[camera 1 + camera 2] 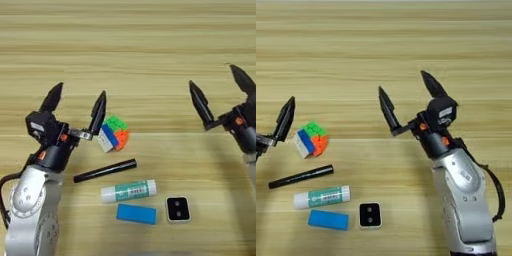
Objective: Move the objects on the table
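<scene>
My left gripper (81, 90) stands open at the left of the table (130, 40), with nothing between its fingers. Its right finger (98, 112) is close beside the upper left edge of the multicoloured puzzle cube (114, 132), which lies outside the gap. Below the cube lie a black marker pen (105, 170), a white-green glue stick (128, 191), a flat blue block (136, 213) and a small white square with a black face (178, 208). My right gripper (402, 82) is open too, well to the right of the cube and holding nothing.
The wide wooden table top runs far back behind both grippers. The small items are grouped near the front edge between my two arms, with the right forearm (461, 190) rising just right of the white square.
</scene>
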Tool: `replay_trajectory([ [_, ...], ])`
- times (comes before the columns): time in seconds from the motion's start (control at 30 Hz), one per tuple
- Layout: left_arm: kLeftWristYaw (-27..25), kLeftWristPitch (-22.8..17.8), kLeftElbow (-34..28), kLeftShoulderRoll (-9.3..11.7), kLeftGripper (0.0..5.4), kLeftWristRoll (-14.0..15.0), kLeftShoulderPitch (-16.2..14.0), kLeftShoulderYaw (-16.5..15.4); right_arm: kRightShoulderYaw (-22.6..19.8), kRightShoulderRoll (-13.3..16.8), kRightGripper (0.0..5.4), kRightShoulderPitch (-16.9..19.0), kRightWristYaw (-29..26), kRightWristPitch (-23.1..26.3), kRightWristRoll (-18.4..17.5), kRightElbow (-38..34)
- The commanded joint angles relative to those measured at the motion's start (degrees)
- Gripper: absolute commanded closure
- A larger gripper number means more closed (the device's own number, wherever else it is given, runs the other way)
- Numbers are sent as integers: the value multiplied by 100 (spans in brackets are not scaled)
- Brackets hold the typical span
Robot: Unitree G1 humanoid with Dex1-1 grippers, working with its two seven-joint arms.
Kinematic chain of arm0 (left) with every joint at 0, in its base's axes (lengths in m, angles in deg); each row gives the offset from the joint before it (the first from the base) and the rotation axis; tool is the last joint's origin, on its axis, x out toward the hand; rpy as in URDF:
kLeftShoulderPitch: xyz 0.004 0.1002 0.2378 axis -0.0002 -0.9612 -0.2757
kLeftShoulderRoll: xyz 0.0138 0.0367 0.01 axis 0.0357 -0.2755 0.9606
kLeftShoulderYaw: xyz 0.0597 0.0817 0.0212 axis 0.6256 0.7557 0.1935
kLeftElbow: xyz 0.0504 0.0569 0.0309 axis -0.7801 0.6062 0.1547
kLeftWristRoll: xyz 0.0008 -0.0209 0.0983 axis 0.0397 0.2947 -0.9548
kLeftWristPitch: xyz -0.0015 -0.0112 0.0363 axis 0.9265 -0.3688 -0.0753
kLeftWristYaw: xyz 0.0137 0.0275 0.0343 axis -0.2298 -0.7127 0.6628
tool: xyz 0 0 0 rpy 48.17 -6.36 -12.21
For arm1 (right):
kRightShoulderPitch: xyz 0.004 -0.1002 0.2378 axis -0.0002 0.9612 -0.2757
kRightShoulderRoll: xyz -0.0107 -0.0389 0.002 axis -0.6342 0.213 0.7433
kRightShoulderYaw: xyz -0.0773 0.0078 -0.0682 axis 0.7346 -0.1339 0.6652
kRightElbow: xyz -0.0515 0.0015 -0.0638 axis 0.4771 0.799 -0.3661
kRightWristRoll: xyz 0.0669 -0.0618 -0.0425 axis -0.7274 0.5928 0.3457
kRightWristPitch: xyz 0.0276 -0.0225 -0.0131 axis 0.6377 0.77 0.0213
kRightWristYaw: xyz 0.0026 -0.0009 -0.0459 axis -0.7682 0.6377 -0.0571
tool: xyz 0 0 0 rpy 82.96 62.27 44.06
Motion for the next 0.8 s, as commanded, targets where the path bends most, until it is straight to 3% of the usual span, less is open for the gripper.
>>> replay_trajectory([
  [0.03, 347, 436, 247, -132, 2, -463, -199, -119, -214, -91, 0, 148, 354, -449, 401, 160],
  [0.27, 902, 1150, 592, -53, 2, -1264, -366, -537, -598, -90, 0, 343, 715, -863, 572, 435],
  [0.4, 997, 1517, 680, 26, 2, -1613, -532, -579, -635, -48, 0, 554, 767, -1310, 866, 569],
  [0.53, 1152, 1767, 749, 11, 2, -1756, -605, -640, -649, -203, 0, 759, 904, -1652, 917, 896],
  [0.67, 1258, 1989, 783, -3, 2, -1741, -687, -668, -589, -360, 0, 978, 1124, -2141, 1204, 1117],
  [0.8, 1260, 1812, 1013, 6, 2, -1407, -693, -731, -679, -420, 0, 1017, 1346, -2397, 1338, 1266],
])
